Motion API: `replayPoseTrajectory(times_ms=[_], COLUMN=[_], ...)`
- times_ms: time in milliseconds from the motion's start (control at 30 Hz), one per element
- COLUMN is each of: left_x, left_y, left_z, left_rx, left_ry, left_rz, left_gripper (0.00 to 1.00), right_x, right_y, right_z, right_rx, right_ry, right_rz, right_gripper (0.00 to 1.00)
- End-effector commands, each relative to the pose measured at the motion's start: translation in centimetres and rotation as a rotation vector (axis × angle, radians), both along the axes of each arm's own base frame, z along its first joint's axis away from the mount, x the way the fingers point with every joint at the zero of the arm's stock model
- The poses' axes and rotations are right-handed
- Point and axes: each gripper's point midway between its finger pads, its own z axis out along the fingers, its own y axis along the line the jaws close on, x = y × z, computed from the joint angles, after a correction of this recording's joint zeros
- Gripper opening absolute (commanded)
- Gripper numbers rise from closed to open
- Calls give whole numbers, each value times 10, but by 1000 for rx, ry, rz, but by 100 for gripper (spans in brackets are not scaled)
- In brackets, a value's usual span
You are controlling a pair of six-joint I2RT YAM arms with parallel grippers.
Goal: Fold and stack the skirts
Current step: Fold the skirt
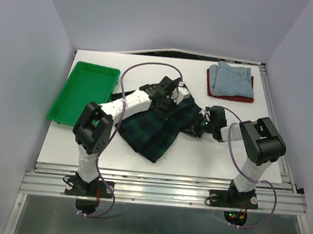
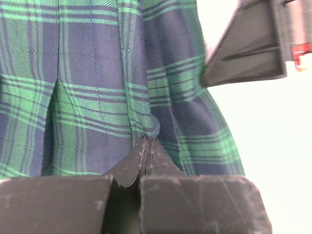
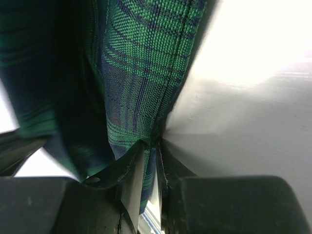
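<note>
The green-and-navy plaid skirt (image 1: pixel 156 125) lies rumpled in the middle of the white table (image 1: pixel 150 67). My left gripper (image 1: pixel 172 94) is shut on its far edge; in the left wrist view the tips (image 2: pixel 146 146) pinch the plaid cloth (image 2: pixel 97 87). My right gripper (image 1: pixel 198 126) is shut on the skirt's right edge; in the right wrist view the plaid cloth (image 3: pixel 141 73) runs between the fingers (image 3: pixel 131 170). The folded light blue denim skirt (image 1: pixel 234 80) lies on the red dotted one (image 1: pixel 229 96) at the back right.
A bright green plastic tray (image 1: pixel 84 91) sits at the left of the table. Grey walls stand on both sides and behind. A metal rail (image 1: pixel 161 191) runs along the near edge by the arm bases.
</note>
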Motion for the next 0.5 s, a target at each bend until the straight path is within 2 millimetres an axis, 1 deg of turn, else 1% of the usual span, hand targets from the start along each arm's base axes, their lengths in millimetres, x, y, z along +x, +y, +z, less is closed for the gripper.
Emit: replayPoseTrajectory(times_ms=[0, 100, 300, 333, 400, 467], left_x=[-12, -20, -36, -41, -44, -42], left_y=[-10, -17, -30, -35, -39, -45], left_z=[47, 53, 46, 46, 48, 53], left_rx=[-88, -127, -161, -167, -176, -187], left_ry=[11, 43, 132, 143, 148, 140], left_rz=[-43, -59, -100, -115, -130, -137], left_gripper=[0, 0, 0, 0, 0, 0], right_x=[5, 6, 5, 5, 5, 6], right_y=[-3, -3, 0, 0, 0, 0], right_z=[-7, -4, -3, -2, -3, -3], right_rx=[-50, -46, -43, -45, -47, -47], right_ry=[-11, -15, -17, -25, -21, -24], right_rz=[-25, -27, -22, -21, -24, -23], right_gripper=[22, 22, 22, 22, 22, 22])
